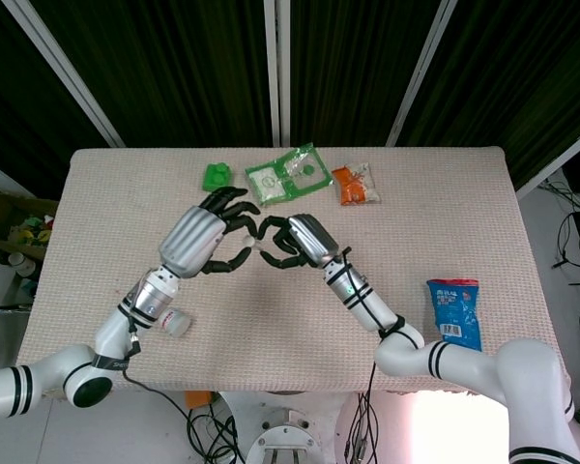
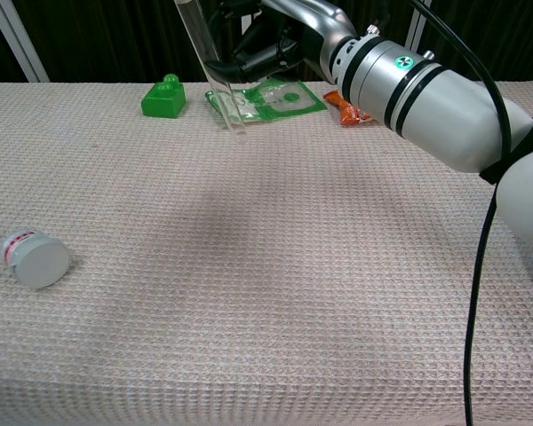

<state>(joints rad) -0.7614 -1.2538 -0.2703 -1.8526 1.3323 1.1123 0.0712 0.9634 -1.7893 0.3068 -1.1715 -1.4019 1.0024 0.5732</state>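
1. Chest view: a clear tube (image 2: 209, 67) is gripped in the curled fingers of the right hand (image 2: 258, 44), hanging tilted above the table (image 2: 266, 266).
2. The left hand (image 1: 213, 237), fingers spread, appears to touch the tube's upper end; contact cannot be confirmed.

dark curtains (image 1: 174, 58) — beige table (image 1: 445, 232)

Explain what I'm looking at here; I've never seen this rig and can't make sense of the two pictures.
These are two robot arms with black-fingered hands at a cloth-covered table. One picture looks down from the robot's head, the other looks forward from its chest. The right hand holds a clear plastic tube above the table; the left hand meets it, fingers spread at the tube's end, though contact is unclear. On the cloth lie a green block, a green-and-clear packet, an orange packet, a blue snack bag and a small white jar on its side.
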